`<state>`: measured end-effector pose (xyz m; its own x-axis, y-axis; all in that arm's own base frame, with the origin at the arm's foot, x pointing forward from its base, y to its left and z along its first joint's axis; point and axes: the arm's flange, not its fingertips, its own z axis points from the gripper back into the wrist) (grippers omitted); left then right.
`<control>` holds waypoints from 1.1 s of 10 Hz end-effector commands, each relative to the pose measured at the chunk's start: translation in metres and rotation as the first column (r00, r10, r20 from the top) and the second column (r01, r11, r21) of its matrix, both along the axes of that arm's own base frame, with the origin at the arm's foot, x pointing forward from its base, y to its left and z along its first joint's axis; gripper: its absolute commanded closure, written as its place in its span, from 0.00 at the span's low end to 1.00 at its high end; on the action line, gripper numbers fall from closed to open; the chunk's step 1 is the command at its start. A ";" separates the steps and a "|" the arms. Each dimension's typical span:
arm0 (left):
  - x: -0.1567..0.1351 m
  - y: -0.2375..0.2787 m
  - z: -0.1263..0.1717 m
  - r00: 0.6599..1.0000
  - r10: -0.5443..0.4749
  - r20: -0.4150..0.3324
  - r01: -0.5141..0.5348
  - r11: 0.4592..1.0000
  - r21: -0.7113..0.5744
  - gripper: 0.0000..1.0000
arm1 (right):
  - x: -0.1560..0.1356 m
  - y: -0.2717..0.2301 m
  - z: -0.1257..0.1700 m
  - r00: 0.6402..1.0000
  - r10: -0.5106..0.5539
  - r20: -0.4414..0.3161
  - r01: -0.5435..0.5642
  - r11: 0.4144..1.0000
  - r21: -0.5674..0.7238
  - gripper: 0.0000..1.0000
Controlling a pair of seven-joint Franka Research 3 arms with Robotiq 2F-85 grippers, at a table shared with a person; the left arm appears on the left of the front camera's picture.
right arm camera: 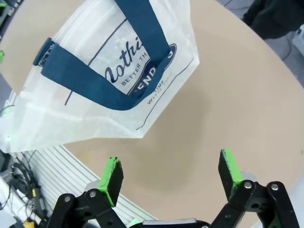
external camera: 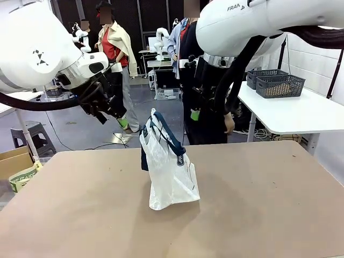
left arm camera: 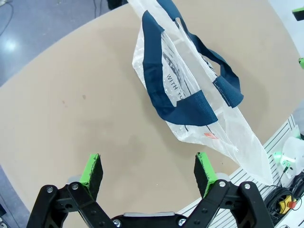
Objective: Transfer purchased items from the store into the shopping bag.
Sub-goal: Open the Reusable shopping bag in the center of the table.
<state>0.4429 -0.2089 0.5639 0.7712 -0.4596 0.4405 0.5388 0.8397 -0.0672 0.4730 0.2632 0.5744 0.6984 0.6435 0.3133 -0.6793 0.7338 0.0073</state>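
The shopping bag [external camera: 171, 169] stands upright in the middle of the tan table [external camera: 80, 215], a translucent white bag with navy handles [external camera: 164, 131] drooping and nothing holding it. My left gripper [external camera: 117, 117] hangs open in the air up and to the left of the handles. In the left wrist view the bag [left arm camera: 190, 90] lies beyond the open left gripper [left arm camera: 148, 168]. My right gripper [external camera: 196, 112] hovers open above and right of the bag. The right wrist view has the bag's lettering [right arm camera: 130, 64] ahead of the right gripper [right arm camera: 171, 171]. The purchased items are out of view.
A person in dark clothes [external camera: 215, 126] stands at the far side behind my right arm. At the right, a white side table [external camera: 301, 115] carries two dark grey lattice baskets [external camera: 279, 85]. A cardboard box [external camera: 13, 161] and a stool [external camera: 33, 137] sit off the left edge.
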 end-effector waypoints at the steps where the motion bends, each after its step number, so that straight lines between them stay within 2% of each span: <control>1: 0.002 0.001 0.001 1.000 0.000 0.001 0.000 1.000 -0.004 0.00 | -0.011 -0.005 -0.007 1.000 -0.002 -0.009 0.002 1.000 0.006 0.00; 2: -0.004 -0.001 -0.019 0.991 0.101 -0.093 -0.101 0.995 0.012 0.00 | 0.000 0.000 0.000 1.000 0.000 0.000 0.000 1.000 0.000 0.00; 3: -0.005 -0.008 -0.015 0.962 0.215 -0.170 -0.214 0.977 0.021 0.00 | 0.002 0.016 0.000 0.994 -0.090 -0.058 0.091 0.996 0.014 0.00; 5: 0.000 -0.018 -0.001 0.901 0.325 -0.289 -0.322 0.945 0.058 0.00 | 0.021 0.059 0.010 0.975 -0.177 -0.137 0.171 0.984 -0.052 0.00; 7: 0.013 -0.018 0.007 0.872 0.369 -0.321 -0.394 0.919 -0.014 0.00 | 0.049 0.107 0.014 0.961 -0.233 -0.151 0.215 0.968 -0.126 0.00; 9: 0.020 -0.015 0.009 0.879 0.352 -0.321 -0.390 0.919 -0.061 0.00 | 0.071 0.130 0.014 0.953 -0.265 -0.149 0.246 0.960 -0.135 0.00; 10: 0.007 -0.015 0.005 0.877 0.362 -0.315 -0.380 0.925 0.006 0.00 | 0.033 0.096 0.001 0.963 -0.229 -0.143 0.218 0.972 -0.087 0.00; 11: 0.007 -0.015 0.005 0.877 0.362 -0.315 -0.380 0.925 0.006 0.00 | 0.033 0.096 0.001 0.963 -0.229 -0.143 0.218 0.972 -0.087 0.00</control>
